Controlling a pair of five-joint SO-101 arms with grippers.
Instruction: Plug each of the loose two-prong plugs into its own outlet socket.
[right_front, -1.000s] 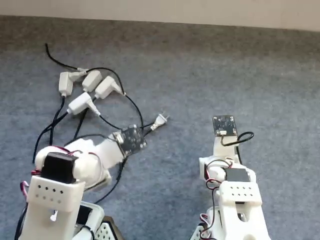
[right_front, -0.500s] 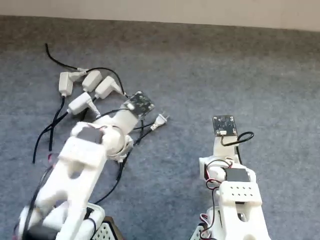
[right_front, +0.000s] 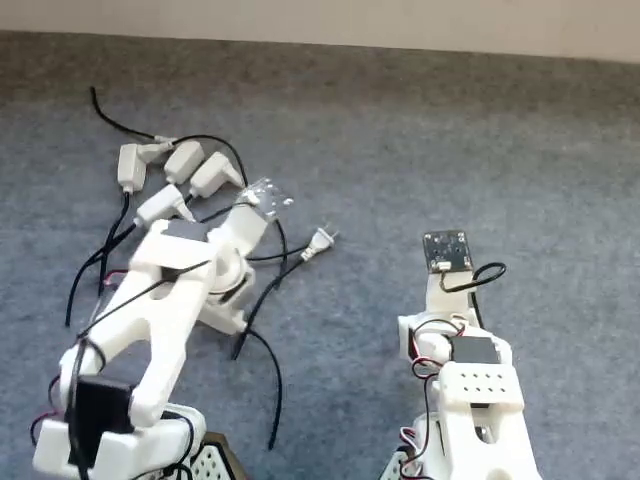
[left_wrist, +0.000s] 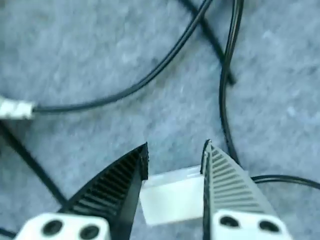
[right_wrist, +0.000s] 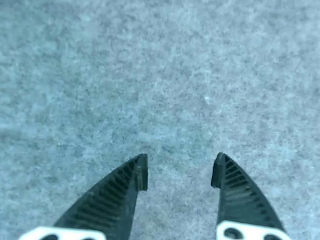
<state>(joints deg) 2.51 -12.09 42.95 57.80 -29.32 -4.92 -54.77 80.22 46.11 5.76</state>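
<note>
**Four white cord ends bunched together, one plug lying alone**

Four white cord ends (right_front: 215, 175) lie close together on the grey carpet (right_front: 450, 130) at the far left of the high view. Black cables (left_wrist: 150, 79) loop and cross around them. I cannot tell which of the four are plugs and which are sockets. A single loose two-prong plug (right_front: 320, 240) lies apart from that bunch, out toward the middle of the carpet, with its prongs pointing away from the arms and not seated in anything.

The left arm (right_front: 170, 300) stretches out across the cables, and its wrist sits just beside the nearest of the white ends. The left gripper (left_wrist: 175, 150) is unclenched. Its jaws are spread to either side of a white block (left_wrist: 172, 192) that fills the gap between them from one inner face to the other. Which of the cord pieces this block is, I cannot tell. One cable runs close past the outside of one jaw.

The right arm (right_front: 465, 370) sits well apart from the plug and the bunch. The right gripper (right_wrist: 180, 162) is also released, its jaws parted over bare carpet with nothing between them.
</note>
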